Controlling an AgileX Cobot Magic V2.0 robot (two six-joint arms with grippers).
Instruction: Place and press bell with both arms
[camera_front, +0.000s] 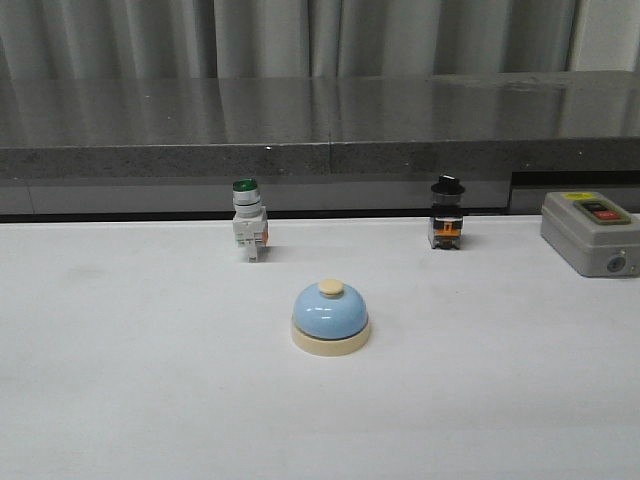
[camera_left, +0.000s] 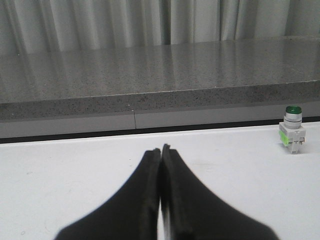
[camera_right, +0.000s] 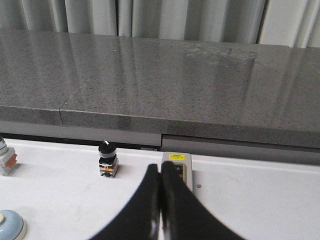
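The light-blue bell (camera_front: 330, 315) with a cream base and cream button stands upright on the white table, near the middle in the front view. Its edge also shows in the right wrist view (camera_right: 10, 226). No arm or gripper shows in the front view. My left gripper (camera_left: 161, 150) is shut and empty over bare table in the left wrist view. My right gripper (camera_right: 160, 169) is shut and empty in the right wrist view, in front of the grey box. Both grippers are apart from the bell.
A green-capped white push-button switch (camera_front: 249, 220) stands behind the bell to the left, also in the left wrist view (camera_left: 292, 129). A black-knobbed switch (camera_front: 446, 213) stands behind to the right. A grey box with a red button (camera_front: 590, 232) sits at the right edge. A dark stone ledge (camera_front: 320, 120) runs along the back.
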